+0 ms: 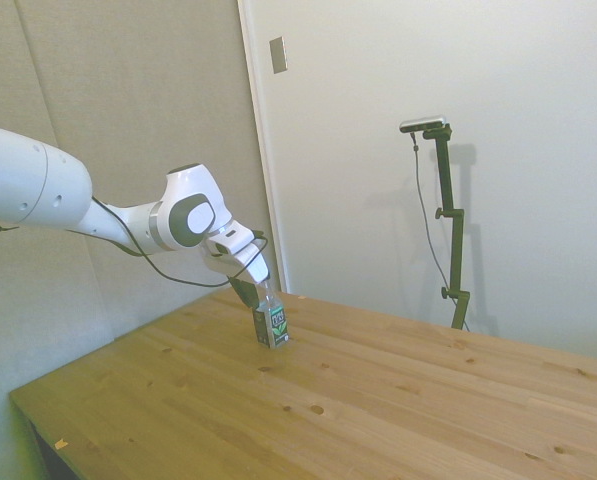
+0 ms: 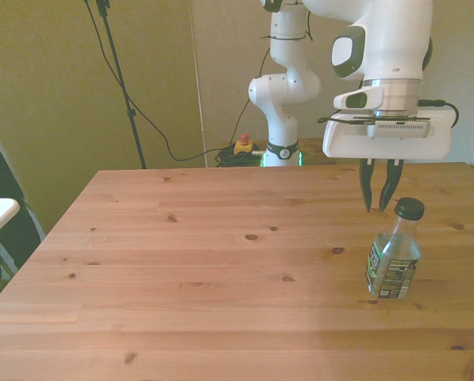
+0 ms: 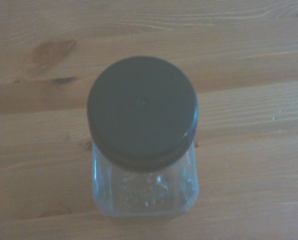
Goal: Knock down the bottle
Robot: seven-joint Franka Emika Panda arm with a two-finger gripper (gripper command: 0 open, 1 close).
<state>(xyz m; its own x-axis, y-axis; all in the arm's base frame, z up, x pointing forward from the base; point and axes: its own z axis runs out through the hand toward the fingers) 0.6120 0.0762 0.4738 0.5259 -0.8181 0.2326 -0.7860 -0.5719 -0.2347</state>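
My gripper (image 2: pixel 378 208), fingers pinched nearly together and empty, hangs just behind the upright bottle (image 2: pixel 393 252), near the table (image 2: pixel 221 270) edge on the front view's right.

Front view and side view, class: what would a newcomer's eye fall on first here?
The small clear bottle with its dark cap, upright on the wooden table toward the front view's right. Just behind its cap hangs the white arm's gripper, fingers nearly together. The wrist view looks straight down on the cap.
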